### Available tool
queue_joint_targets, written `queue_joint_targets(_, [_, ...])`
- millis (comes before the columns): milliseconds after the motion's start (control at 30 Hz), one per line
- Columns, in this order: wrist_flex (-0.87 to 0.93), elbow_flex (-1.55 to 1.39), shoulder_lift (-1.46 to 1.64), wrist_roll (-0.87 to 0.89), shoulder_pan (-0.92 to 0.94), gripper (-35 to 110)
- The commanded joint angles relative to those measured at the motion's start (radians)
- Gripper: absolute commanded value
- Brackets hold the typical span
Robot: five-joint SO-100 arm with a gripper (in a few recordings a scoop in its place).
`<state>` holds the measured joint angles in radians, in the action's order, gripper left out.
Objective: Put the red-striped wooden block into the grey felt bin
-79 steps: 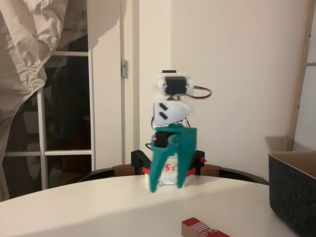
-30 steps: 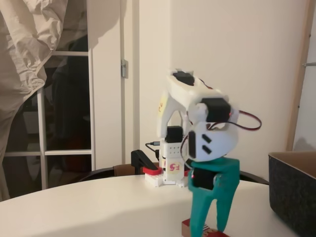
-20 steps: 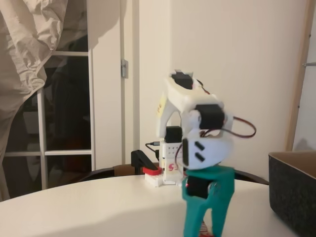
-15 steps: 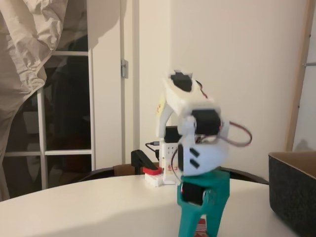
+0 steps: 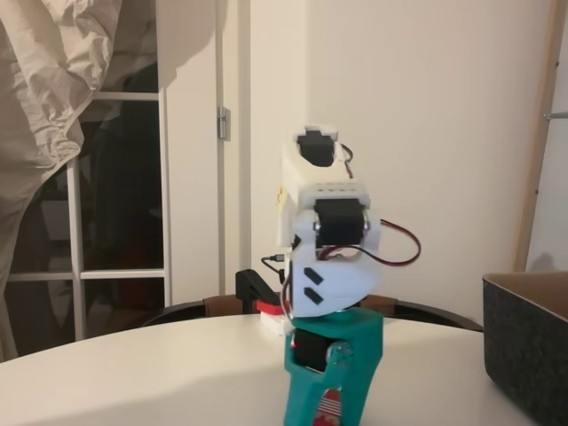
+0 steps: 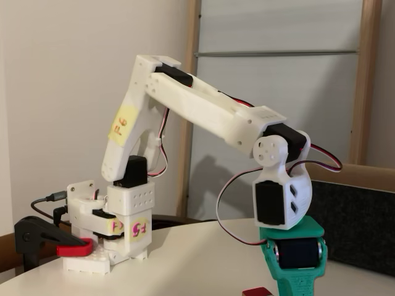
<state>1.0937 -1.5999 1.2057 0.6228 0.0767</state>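
Reaching down near the front edge of the white table (image 5: 133, 373), the teal gripper (image 5: 327, 410) is pointing at the surface with the red-striped wooden block (image 5: 329, 404) showing between its fingers; whether they are clamping it cannot be told. The grey felt bin (image 5: 528, 342) is sitting well apart at right.

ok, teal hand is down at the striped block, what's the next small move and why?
Probably close and lift a little. In a fixed view the teal hand reaches down to the table with the small red-striped wooden block showing between its fingers; whether it grips cannot be told. The dark grey felt bin stands off to the right.
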Motion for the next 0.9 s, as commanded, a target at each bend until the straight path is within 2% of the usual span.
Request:
queue_joint_targets(0, [0.005,0.006,0.006,0.020,0.031,29])
queue_joint_targets(367, [0.002,0.020,0.029,0.014,0.057,32])
queue_joint_targets(700, [-0.026,0.078,0.060,0.213,0.034,32])
queue_joint_targets(867, [-0.025,0.084,0.097,0.221,0.020,32])
